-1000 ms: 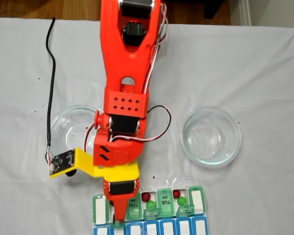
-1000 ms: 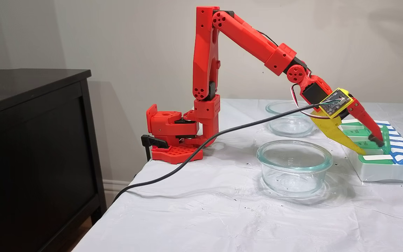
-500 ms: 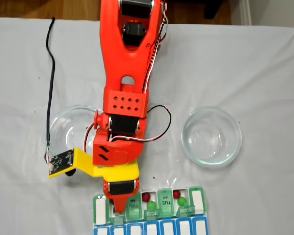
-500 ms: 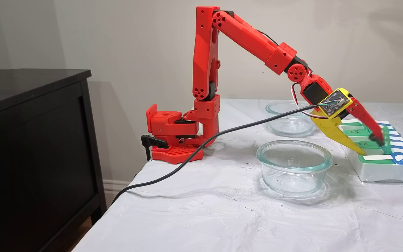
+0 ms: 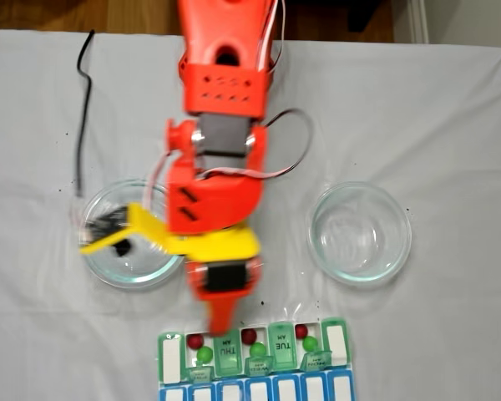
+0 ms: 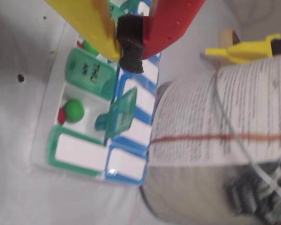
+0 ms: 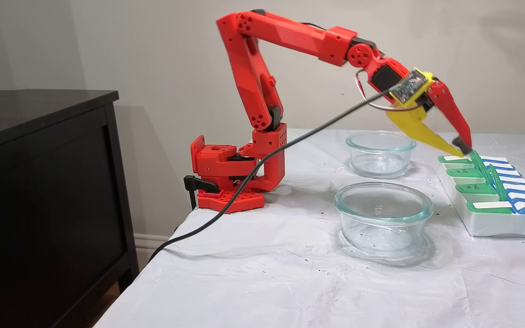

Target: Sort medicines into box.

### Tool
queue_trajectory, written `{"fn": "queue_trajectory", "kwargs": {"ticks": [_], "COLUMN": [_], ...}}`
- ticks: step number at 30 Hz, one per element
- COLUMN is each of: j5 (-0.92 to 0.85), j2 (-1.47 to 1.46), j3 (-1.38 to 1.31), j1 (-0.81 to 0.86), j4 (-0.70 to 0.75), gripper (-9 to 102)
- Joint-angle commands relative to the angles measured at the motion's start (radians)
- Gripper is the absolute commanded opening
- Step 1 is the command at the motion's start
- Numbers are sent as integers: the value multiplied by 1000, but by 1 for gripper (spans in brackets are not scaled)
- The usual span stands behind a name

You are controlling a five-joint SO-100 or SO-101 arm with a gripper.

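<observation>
Hand [image 7: 462,149] closed on nothing, raised just above pill box [image 7: 495,223] | box at worktop [image 7: 262,282] edge, green lids upright for access | red and green pills [image 5: 200,348] paired in open compartments | both glass bowls [image 5: 359,232] hold no pills

Green and dark red medicines [image 5: 204,354], green-and-blue box [image 5: 172,359], red and yellow fingers [image 6: 91,21].

Red printed arm [image 7: 262,73], yellow and red gripper [image 7: 462,149] fingers, black foam tip pad, black cable [image 7: 244,182], perforated base
</observation>
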Motion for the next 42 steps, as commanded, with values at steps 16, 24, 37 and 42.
{"fn": "queue_trajectory", "kwargs": {"ticks": [16,24,37,42], "j5": [98,103,40,9], "j2": [-374,-446,-408,-365], "j3": [-141,-196,-193,-170], "j1": [-258,-242,-244,-267], "j4": [-660,-675,-417,-319], "gripper": [0,0,0,0]}}
